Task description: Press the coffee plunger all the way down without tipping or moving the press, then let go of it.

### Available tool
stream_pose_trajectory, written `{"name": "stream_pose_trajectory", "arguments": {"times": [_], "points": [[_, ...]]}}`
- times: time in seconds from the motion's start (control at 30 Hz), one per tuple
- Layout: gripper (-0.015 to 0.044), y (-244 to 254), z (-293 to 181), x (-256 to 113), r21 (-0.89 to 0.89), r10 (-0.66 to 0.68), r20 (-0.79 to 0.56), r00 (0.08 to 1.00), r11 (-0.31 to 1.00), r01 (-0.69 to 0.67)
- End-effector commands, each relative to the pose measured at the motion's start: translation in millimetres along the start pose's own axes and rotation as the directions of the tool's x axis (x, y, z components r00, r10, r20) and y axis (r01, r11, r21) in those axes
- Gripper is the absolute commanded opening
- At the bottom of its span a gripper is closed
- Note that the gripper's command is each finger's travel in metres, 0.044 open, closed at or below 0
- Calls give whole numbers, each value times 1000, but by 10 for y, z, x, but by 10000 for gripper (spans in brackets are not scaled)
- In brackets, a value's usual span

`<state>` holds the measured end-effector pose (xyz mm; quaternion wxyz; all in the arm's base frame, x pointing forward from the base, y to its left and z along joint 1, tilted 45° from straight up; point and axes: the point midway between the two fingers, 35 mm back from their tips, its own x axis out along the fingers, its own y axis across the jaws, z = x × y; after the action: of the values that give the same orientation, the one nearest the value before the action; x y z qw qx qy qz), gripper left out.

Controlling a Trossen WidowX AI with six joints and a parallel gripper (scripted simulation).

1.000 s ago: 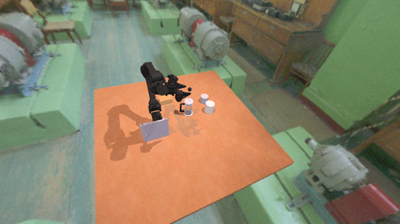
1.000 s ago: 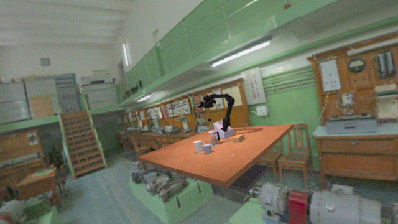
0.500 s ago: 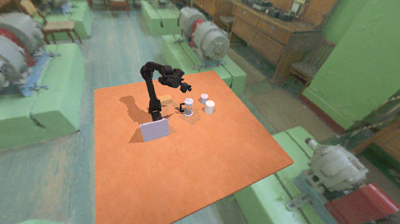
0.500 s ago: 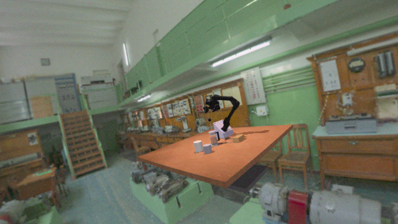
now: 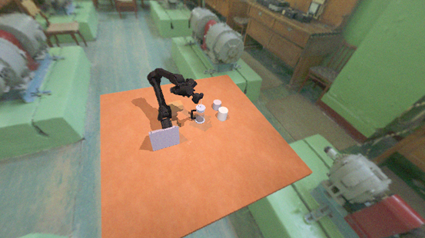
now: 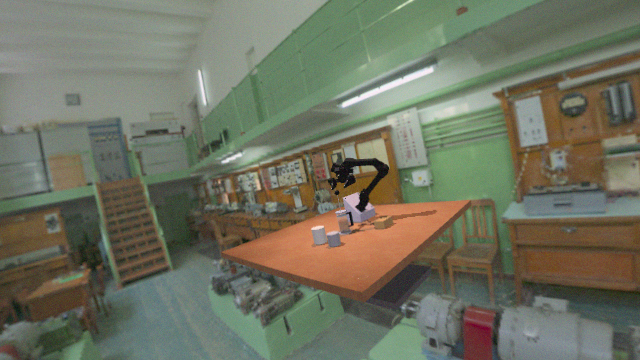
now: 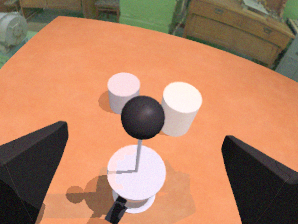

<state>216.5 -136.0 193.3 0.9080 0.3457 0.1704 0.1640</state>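
The coffee press stands upright on the orange table, a clear glass with a white lid and a black side handle. Its plunger is up: a thin rod rises from the lid to a round black knob. My gripper is open and empty, above the press. In the wrist view the knob shows between the widely parted fingers, with room on both sides. In the top view the knob is hard to tell from the dark gripper.
A white cylinder and a smaller lilac cylinder stand close beyond the press. A tan block lies on the handle side. A lilac slanted box stands by the arm's base.
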Motion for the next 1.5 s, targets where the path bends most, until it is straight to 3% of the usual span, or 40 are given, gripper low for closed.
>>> {"name": "stream_pose_trajectory", "arguments": {"times": [0.0,0.93,1.33,1.47], "points": [[440,0,-35,49,-6,-6,-12,1000,1000,6],[440,29,-7,396,-5,-1,-2,1000,1000,1],[129,29,-7,396,-5,-1,-2,1000,1000,1],[129,29,-7,396,-5,-1,-2,1000,1000,1]]}}
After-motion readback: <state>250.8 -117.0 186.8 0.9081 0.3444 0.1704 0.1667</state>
